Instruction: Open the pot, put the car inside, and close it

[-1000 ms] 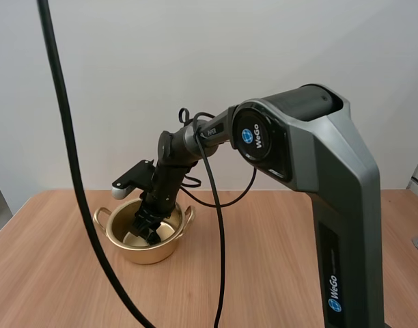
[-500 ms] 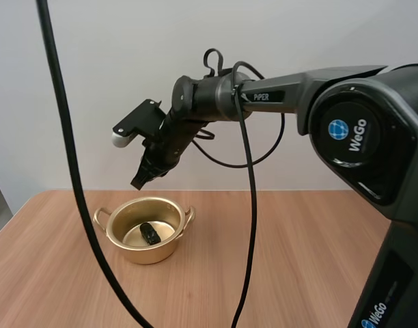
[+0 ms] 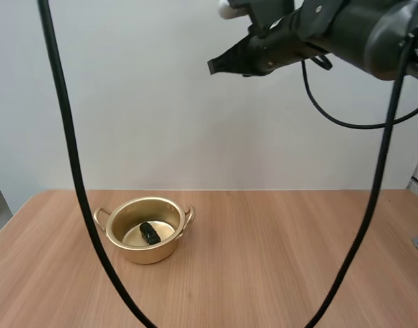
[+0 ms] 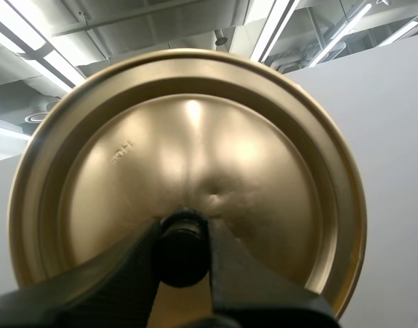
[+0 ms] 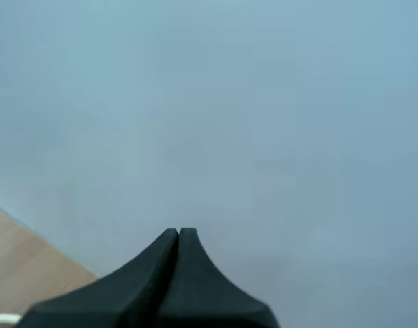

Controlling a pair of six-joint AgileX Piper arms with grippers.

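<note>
Overhead, a probable car point(image 3: 150, 233) lies in pot point(image 3: 144, 256); left end effector point(image 4: 184, 239) pinches lid point(image 4: 195, 154).

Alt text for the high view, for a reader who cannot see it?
An open golden pot sits on the wooden table with a small dark car inside. The right gripper, fingers together, hangs high above the table, far from the pot.

Car point(image 3: 150, 233) in pot point(image 3: 147, 255), pot on table's point(image 3: 277, 260) left
</note>
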